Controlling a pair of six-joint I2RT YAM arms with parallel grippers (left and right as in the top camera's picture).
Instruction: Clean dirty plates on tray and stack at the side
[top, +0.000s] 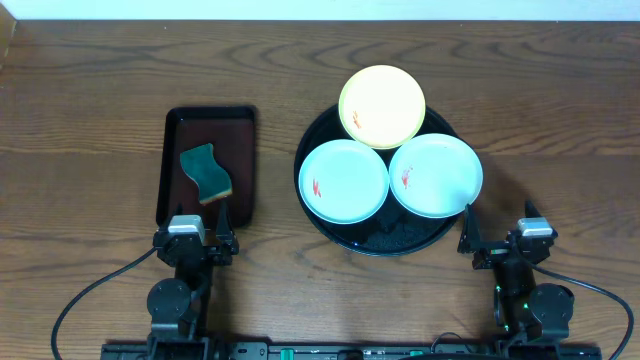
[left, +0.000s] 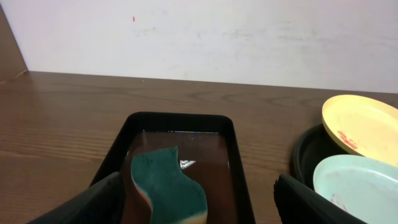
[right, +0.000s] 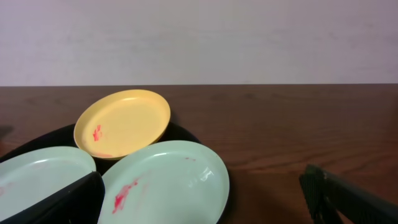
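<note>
Cleaning not begun: three small round red-smeared plates (top: 343, 180) on large round black tray (top: 385, 243), left gripper (top: 200, 222) and right gripper (top: 498, 222) both open, empty; next, left likely must grasp green wavy sponge (top: 205, 172) in rectangular dark-brown tray (top: 165, 170).

Bright, even, diffuse light falls from above. Overhead view: the desk (top: 90, 110) grain is sharp across the field. The yellow plate (top: 382, 105) is overexposed, its centre washed almost white. A soft, faint shadow lies on the desk just right of the black tray (top: 400, 243). Left wrist view: a small white glint sits on the glossy floor of the small tray (left: 180, 119), and the far wall (left: 217, 37) is evenly lit. In the wrist views the near fingers of the left end effector (left: 196, 211) and right end effector (right: 208, 208) appear dark, featureless and out of focus at the lower corners, while the desk beyond stays reasonably sharp.
</note>
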